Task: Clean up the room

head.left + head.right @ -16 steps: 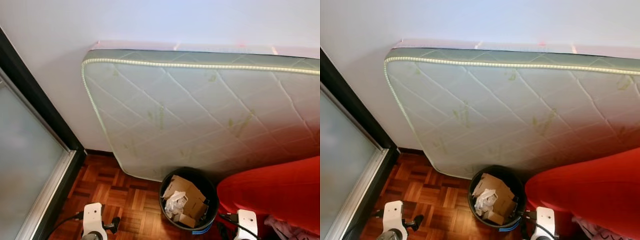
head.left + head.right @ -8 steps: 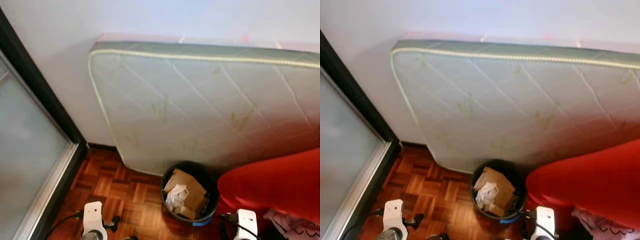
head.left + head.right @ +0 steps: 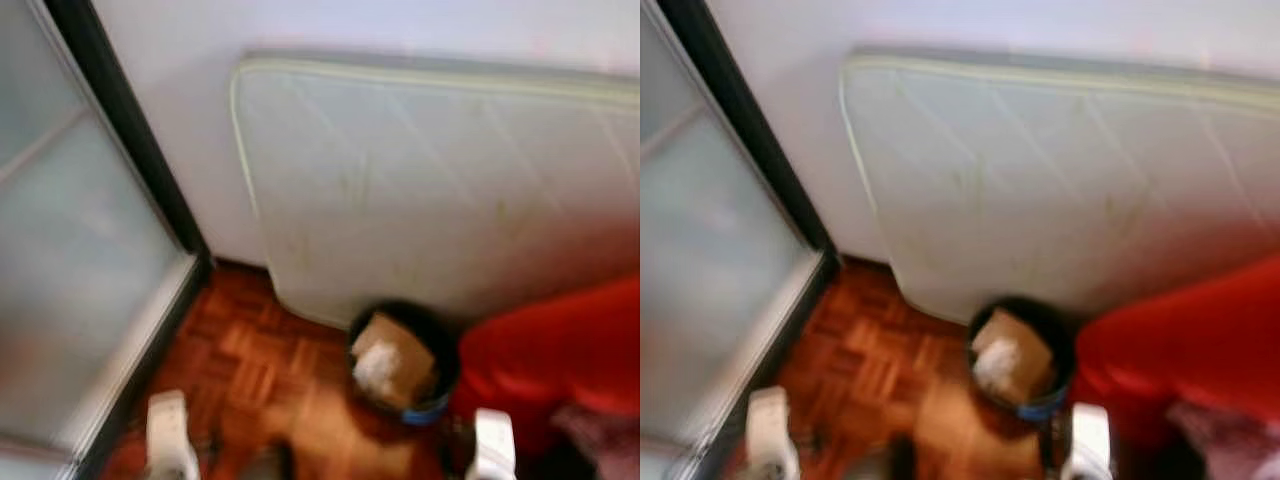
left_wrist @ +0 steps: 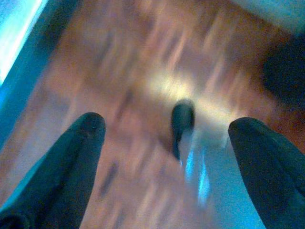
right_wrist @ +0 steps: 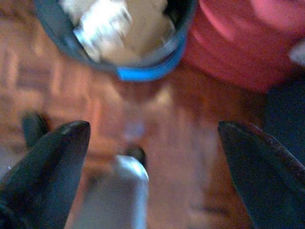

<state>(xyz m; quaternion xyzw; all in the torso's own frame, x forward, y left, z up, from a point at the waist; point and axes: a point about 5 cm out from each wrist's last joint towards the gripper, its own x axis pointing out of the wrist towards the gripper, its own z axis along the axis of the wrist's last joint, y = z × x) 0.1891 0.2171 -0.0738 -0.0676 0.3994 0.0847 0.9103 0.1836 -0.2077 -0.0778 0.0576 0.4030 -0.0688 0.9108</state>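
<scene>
Jaws on both grippers gape over blurred parquet (image 4: pixel 143 71); bin (image 5: pixel 119 57) cut off.

- A pale quilted mattress (image 3: pixel 430 190) with a green border stands on its edge, leaning against the white wall (image 3: pixel 180 110).
- A frosted glass door (image 3: pixel 70 260) in a dark frame (image 3: pixel 135 150) sits to the left of the mattress.
- Reddish-brown parquet floor (image 3: pixel 250 350) fills the corner between them; the pattern is blurred.
- A large red cushioned piece (image 3: pixel 560 350) lies low on the right, in front of the mattress.
- A pinkish cloth (image 3: pixel 600 430) lies beside it, too blurred to identify.
</scene>
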